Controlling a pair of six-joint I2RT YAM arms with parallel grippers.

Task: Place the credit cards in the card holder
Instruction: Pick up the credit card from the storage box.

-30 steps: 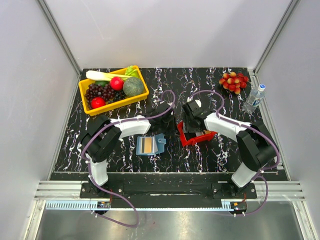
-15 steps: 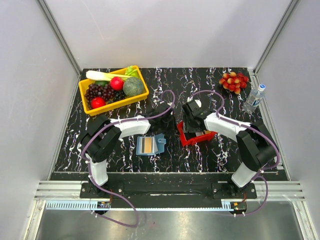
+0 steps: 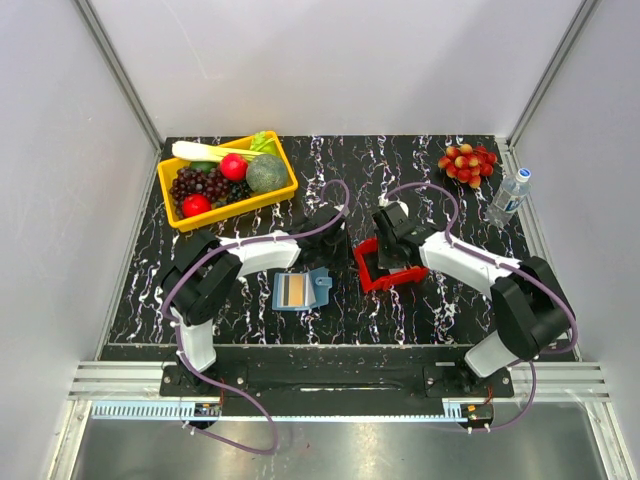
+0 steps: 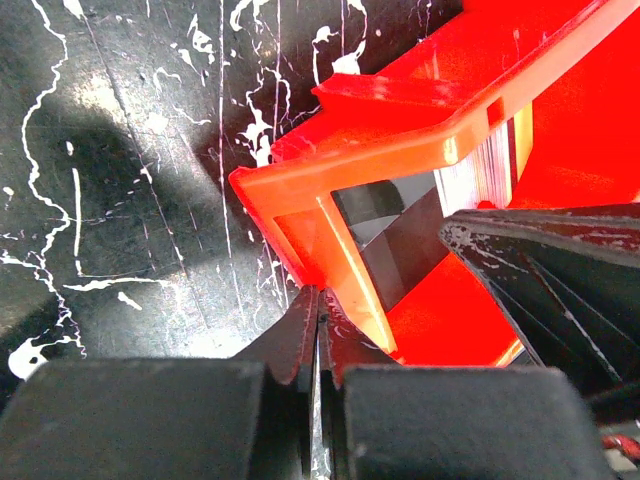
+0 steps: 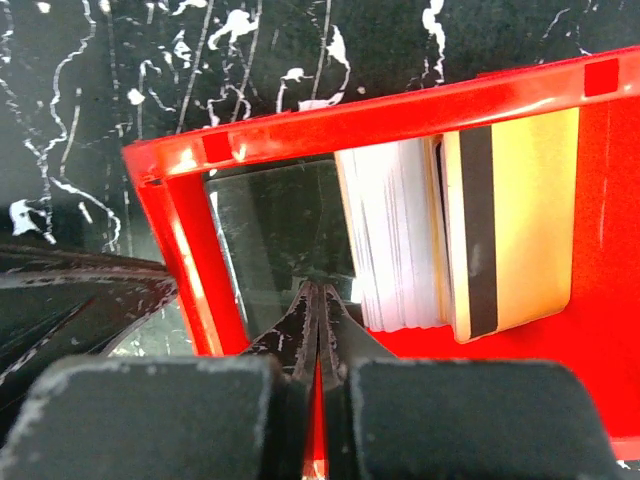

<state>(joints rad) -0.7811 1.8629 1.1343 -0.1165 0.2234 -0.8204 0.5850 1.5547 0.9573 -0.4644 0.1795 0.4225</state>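
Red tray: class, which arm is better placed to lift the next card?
Right: the right pincer is shut inside the red tray, tips at the dark card beside the other cards. The left pincer is shut at the tray's outer corner.

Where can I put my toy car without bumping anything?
Bare: the back middle, between the yellow basket and the red grapes, and the strip between the card holder and the front edge. Crowded centre: the left gripper and right gripper meet at the red tray.
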